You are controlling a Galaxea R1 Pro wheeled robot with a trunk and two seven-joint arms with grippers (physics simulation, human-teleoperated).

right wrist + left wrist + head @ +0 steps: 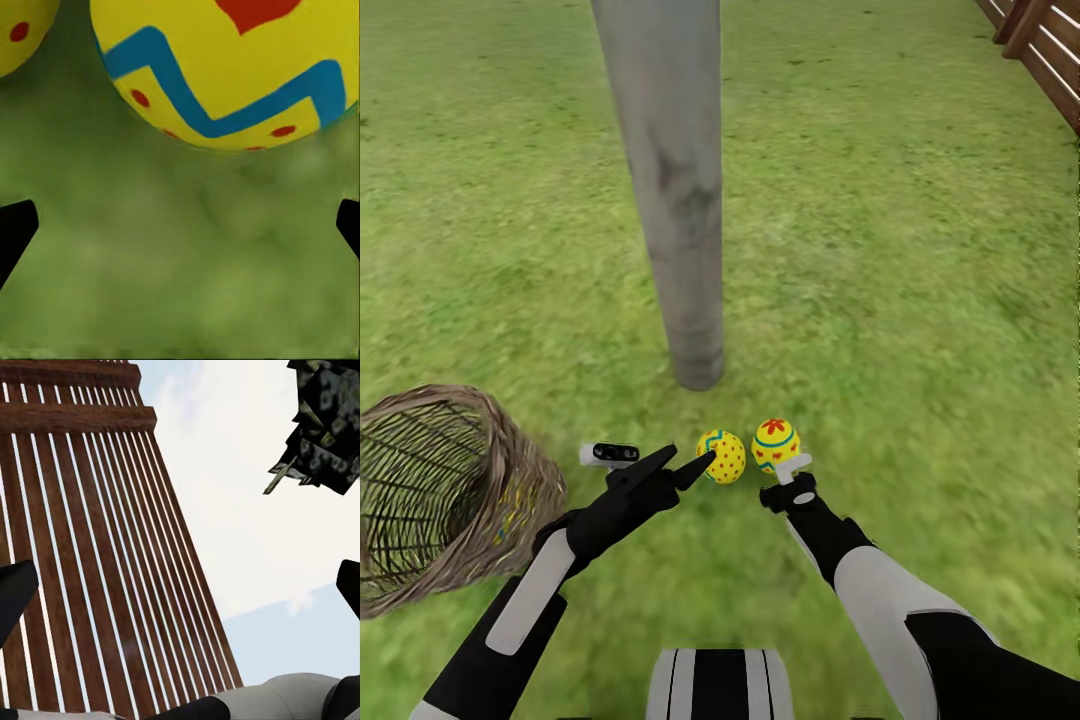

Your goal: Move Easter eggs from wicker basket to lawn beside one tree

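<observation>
Mottled green lawn (920, 300) spreads around a thick pale-grey tree (670, 190) trunk, and just in front of its foot lie two yellow Easter eggs, a red-dotted egg (722, 456) and beside it a red-flower egg (775, 443) with blue zigzag bands, the first seeming to lie on its side, the second to stand with the long axis nearly upright. At the left the wicker basket (450, 490) is tipped, its mouth turned to the left. Both claws are wide and hold nothing: the left gripper (660, 462) almost touches the dotted egg, and the right gripper (796, 478) is just beside the flower egg.

Garden w/ lawn (920, 250), fence (1040, 50), tree (675, 200)
</observation>
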